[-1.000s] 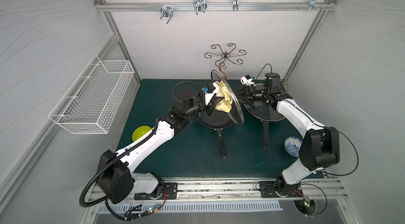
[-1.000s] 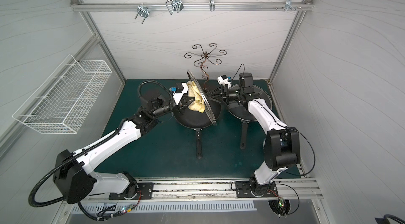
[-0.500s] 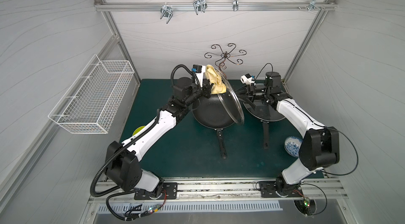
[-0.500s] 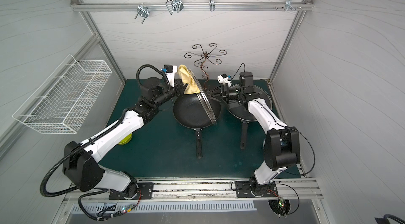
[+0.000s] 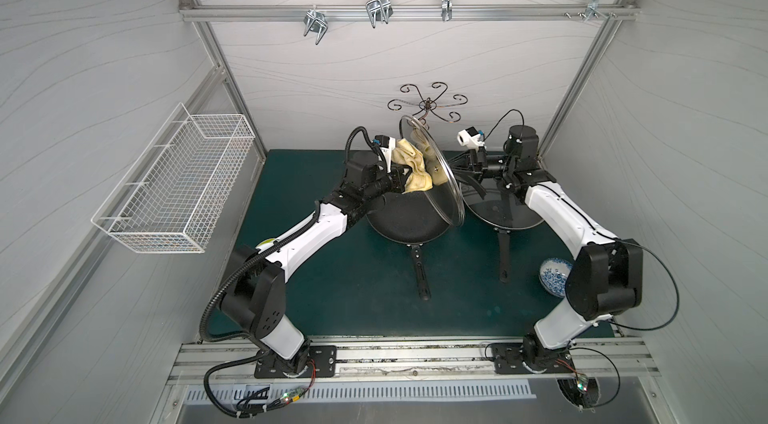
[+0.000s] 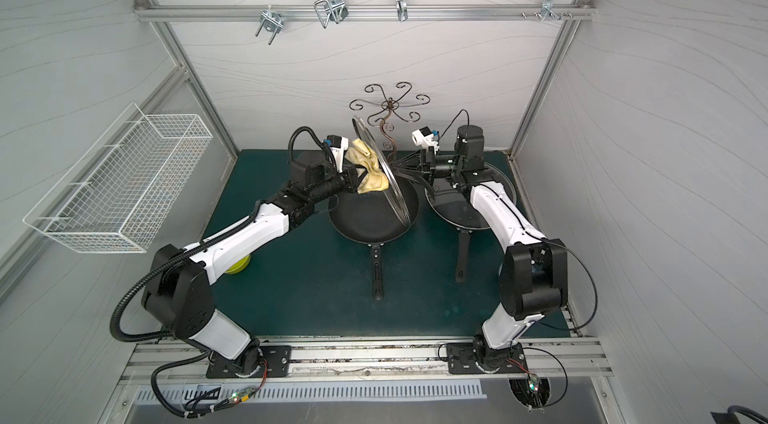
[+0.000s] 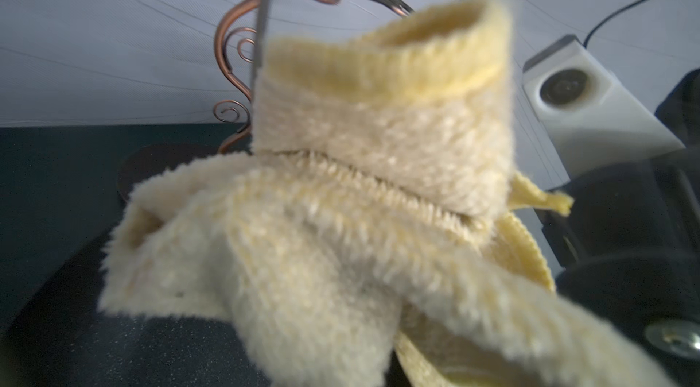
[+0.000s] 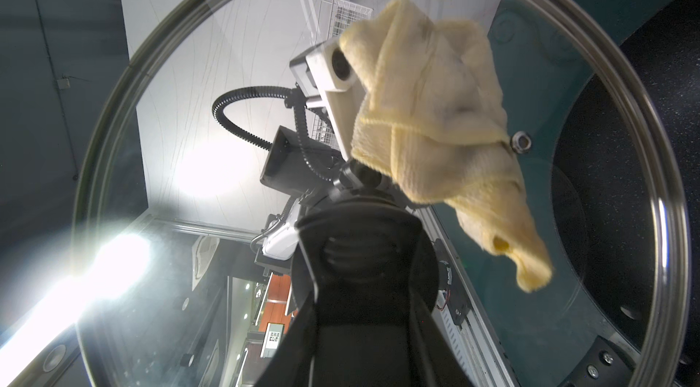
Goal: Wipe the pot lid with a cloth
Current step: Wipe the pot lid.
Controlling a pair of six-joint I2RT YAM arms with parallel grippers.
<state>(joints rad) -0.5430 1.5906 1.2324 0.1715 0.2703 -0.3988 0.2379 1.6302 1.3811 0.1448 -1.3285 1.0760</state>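
Green worktop covers the booth floor. Over its back half your right fingers are clamped on the knob of the lid, holding the glass on edge above a black frying pan. Your left fingers are closed on the cloth, bunched against the glass's far face. A copper wire stand rises close behind the lid's top rim. A second pan sits under your right arm, a lime bowl beneath the left, and a patterned bowl by the right elbow.
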